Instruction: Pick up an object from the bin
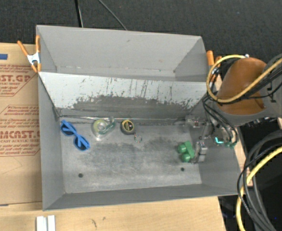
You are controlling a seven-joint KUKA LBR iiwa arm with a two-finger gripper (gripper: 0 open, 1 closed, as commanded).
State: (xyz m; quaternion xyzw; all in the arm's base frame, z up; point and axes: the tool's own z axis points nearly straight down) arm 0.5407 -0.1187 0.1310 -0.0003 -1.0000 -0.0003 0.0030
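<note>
My hand point(199, 152) was low at the right of the bin point(131, 57), just beside a green block point(185, 151). Open or closed, I could not tell. Block apparently still on the floor; lift outstanding.

Orange-covered wrist point(239, 85) reaching in from the right, yellow cables point(210, 83) looped round it, hand point(198, 150) hanging low

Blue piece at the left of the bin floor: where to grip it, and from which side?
Probably at its middle, from straight above, closing across the narrow width. The blue piece lies flat and long, running upper left to lower right, with bare bin floor along both long sides; the clear round thing sits apart to its right.
</note>
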